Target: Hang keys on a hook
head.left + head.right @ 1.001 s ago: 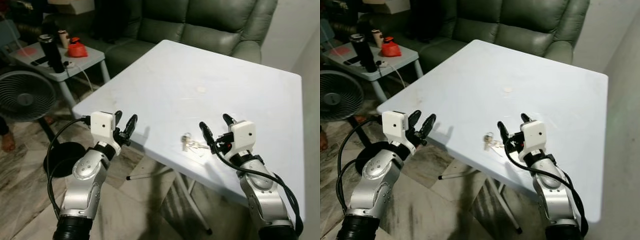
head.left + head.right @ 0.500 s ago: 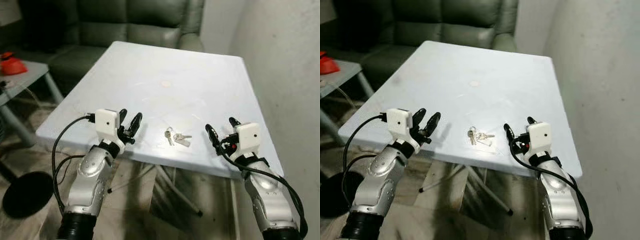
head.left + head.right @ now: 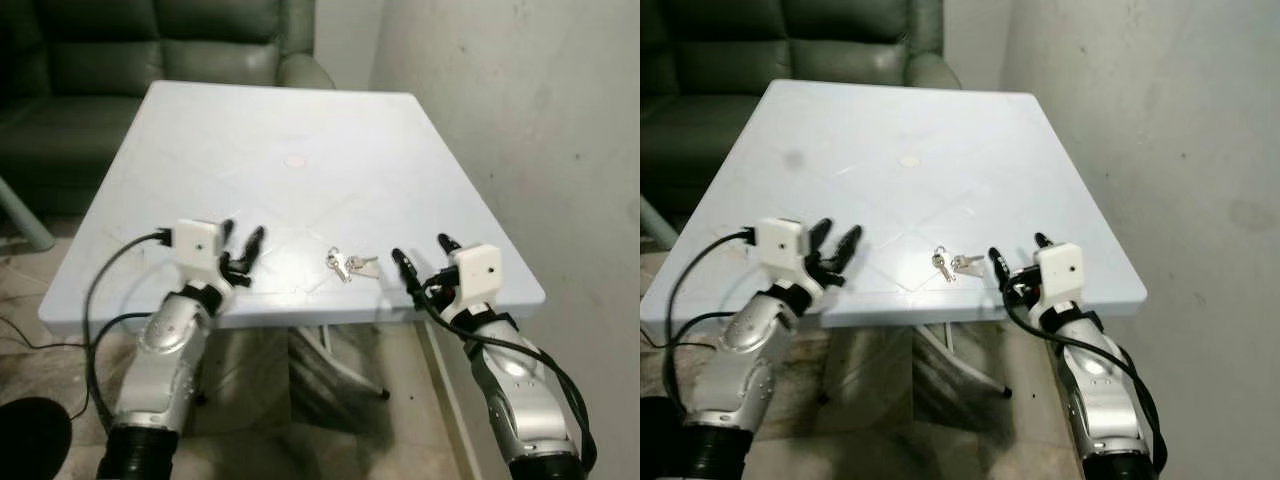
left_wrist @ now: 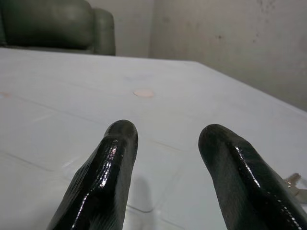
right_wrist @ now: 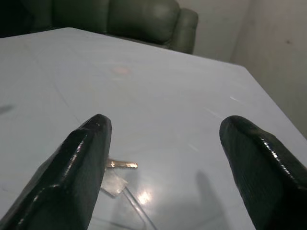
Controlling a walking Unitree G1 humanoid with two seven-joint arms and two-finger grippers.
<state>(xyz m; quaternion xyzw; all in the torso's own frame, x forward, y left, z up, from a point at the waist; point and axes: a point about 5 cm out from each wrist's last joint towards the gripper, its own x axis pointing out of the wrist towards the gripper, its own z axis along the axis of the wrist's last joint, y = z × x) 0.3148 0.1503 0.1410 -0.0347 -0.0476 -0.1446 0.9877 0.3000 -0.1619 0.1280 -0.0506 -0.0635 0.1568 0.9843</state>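
Right gripper point(image 3: 422, 262) is hovering with fingers spread just beside the keys point(image 3: 346, 264) lying near the front edge of the white table point(image 3: 250, 140), left gripper point(image 3: 240, 252) likewise apart and empty — nothing is grasped yet, so pickup and hanging are both remaining.

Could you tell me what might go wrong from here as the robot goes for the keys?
The keys lie flat near the table edge, so the right gripper, jaws open, could nudge them off rather than lift them. Flat keys may also slip from a pinch. The left gripper hovers at the same edge and could bump it.
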